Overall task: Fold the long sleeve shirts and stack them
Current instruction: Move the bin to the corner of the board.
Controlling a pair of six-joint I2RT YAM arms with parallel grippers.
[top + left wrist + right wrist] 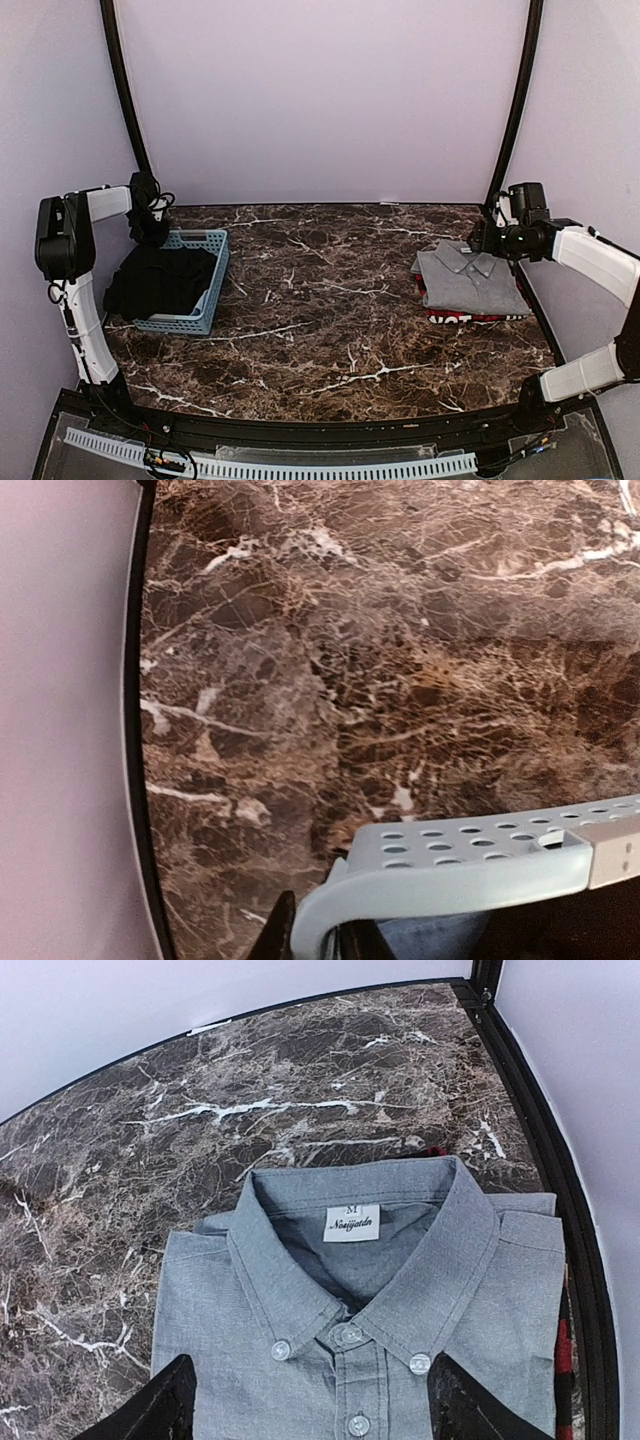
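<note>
A folded grey shirt with its collar buttoned lies at the right, on top of a red-edged shirt. In the right wrist view the grey shirt fills the lower frame, and a red edge of the shirt beneath peeks out. My right gripper hovers open over the collar, one finger on each side of the placket. A black shirt lies crumpled in the light-blue basket. My left gripper is at the basket's far-left corner, its fingers pinching the rim.
The dark marble table runs between basket and stack. A black frame rail borders the table just right of the shirts. Purple walls close in the left, back and right sides.
</note>
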